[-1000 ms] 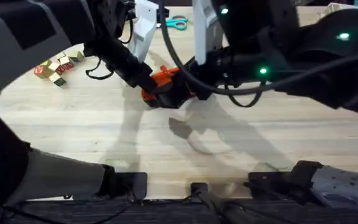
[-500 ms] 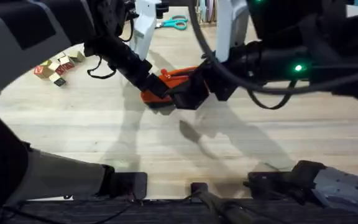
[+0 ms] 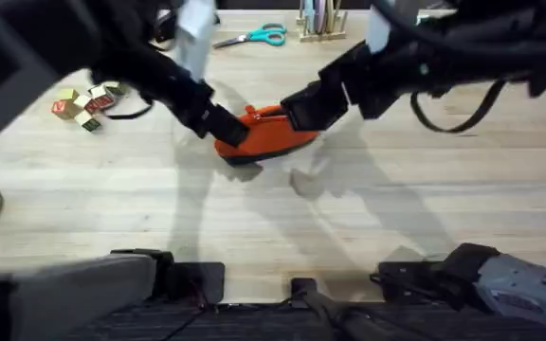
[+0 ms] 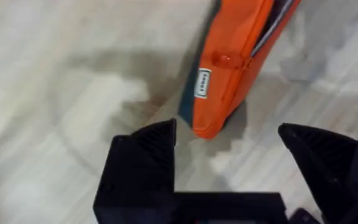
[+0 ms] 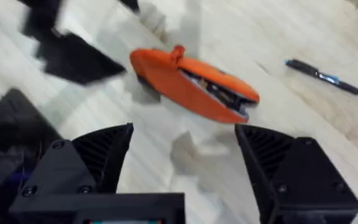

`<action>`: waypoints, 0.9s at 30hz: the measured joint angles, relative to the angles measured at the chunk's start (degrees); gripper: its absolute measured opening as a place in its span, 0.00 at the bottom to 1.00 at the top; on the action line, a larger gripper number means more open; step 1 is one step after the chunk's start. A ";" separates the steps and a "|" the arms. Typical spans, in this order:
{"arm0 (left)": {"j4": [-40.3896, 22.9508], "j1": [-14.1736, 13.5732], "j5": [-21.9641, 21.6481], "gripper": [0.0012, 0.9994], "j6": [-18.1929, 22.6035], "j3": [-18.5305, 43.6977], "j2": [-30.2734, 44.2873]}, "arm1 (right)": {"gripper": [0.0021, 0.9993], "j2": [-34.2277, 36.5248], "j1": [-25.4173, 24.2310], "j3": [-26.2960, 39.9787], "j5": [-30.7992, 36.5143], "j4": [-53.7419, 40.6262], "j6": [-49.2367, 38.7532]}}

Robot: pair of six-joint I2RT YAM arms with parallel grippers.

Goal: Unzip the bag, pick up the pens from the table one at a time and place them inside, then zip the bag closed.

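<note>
Orange bag (image 3: 268, 133) mid-table (image 3: 254, 218), partly unzipped.
Your left gripper (image 4: 229, 146) and right gripper (image 5: 182, 149) both hung spread wide; a pen (image 5: 322, 76) lay beyond the bag.

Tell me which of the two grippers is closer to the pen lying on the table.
The right gripper. Its wrist view shows the black pen beyond the open end of the bag, while the left gripper faces the bag's closed end.

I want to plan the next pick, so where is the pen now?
In the right wrist view the pen lies flat on the table, apart from the bag's open end.
</note>
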 joint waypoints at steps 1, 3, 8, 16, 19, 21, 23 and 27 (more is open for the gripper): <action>-0.18 1.00 0.01 1.00 0.15 0.13 -2.02 | 1.00 0.65 -0.32 1.36 -0.34 -1.32 -0.40; -0.25 2.88 0.01 0.99 0.54 0.40 -5.70 | 1.00 1.86 -0.69 3.91 -0.68 -4.25 -1.40; -0.38 8.04 0.16 0.99 6.84 0.76 -17.17 | 1.00 6.51 -0.79 12.00 -1.41 -13.89 -7.58; -0.59 11.26 0.16 0.99 12.79 0.76 -22.44 | 1.00 9.56 -0.79 19.43 -2.07 -13.22 -20.65; -0.57 11.26 0.16 0.99 13.26 0.76 -22.44 | 1.00 9.56 -0.79 19.66 -2.22 -11.33 -26.87; -0.57 11.26 0.16 0.99 13.46 0.76 -22.44 | 1.00 9.70 -0.79 19.69 -2.22 -11.04 -30.38; -0.57 11.26 0.16 0.99 13.48 0.76 -22.44 | 1.00 10.13 -0.79 19.75 -2.22 -10.86 -34.37; -0.59 11.26 0.16 0.99 13.50 0.76 -22.44 | 1.00 11.66 -0.79 19.75 -2.24 -8.77 -44.15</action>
